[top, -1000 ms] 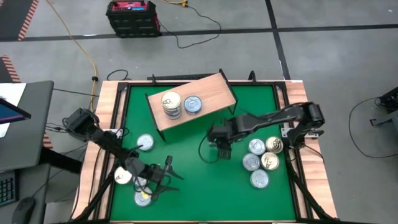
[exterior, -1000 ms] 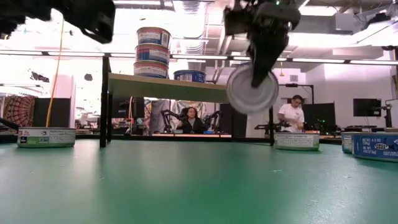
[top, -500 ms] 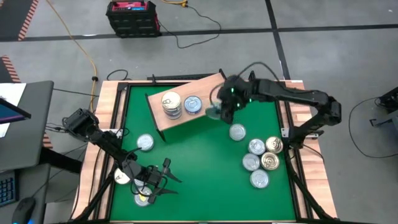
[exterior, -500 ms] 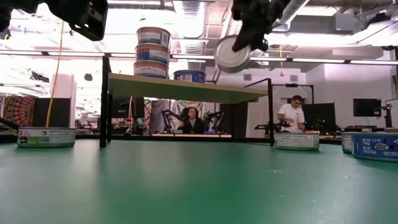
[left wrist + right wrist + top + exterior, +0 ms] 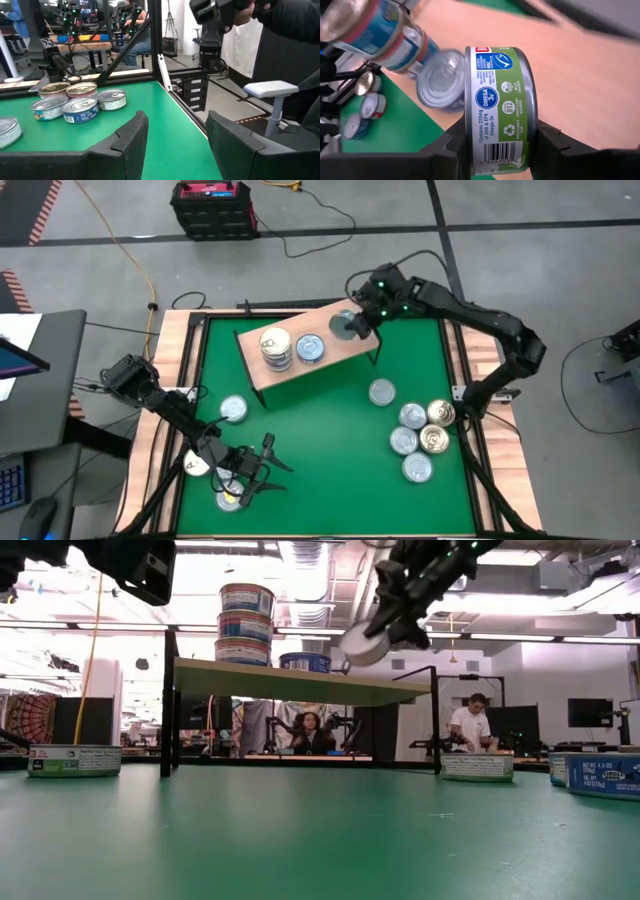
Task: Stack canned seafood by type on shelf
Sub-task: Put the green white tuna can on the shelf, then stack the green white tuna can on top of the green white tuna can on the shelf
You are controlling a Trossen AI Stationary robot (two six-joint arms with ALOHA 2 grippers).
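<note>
- From above, you see your right gripper (image 5: 352,327) over the right end of the light wooden shelf on thin black legs (image 5: 290,365). It pinches a flat round tin with a silver lid and a green side label (image 5: 343,326).
- On that shelf you have a stack of cream-topped tins (image 5: 276,347) and, just beside it, a single blue-sided tin with a silver lid (image 5: 310,348).
- A lone silver tin (image 5: 381,392) sits on the green table with wooden edges (image 5: 320,450), near the shelf. A bunch of silver and gold tins (image 5: 421,435) sits by the table's right edge.
- Your left gripper (image 5: 262,467) is held well above the table's front left part, fingers spread, holding nothing. A few more tins (image 5: 228,480) lie around that arm.
- From table height, you see the right gripper (image 5: 385,630) above the shelf (image 5: 300,682), with the held tin (image 5: 362,643) tilted and not touching the board. The stack (image 5: 246,624) is three tins tall, and the single tin (image 5: 305,662) stands next to it. Two people sit in the room far behind.
- In the left wrist view, your two dark fingers (image 5: 131,136) stand apart with bare green table between them. A group of tins (image 5: 75,102) lies farther off.
- In the right wrist view, the fingers (image 5: 451,150) press on the top and bottom of the green-label tin (image 5: 500,112). It hangs over the wooden board (image 5: 580,80), near the single tin (image 5: 442,82).
</note>
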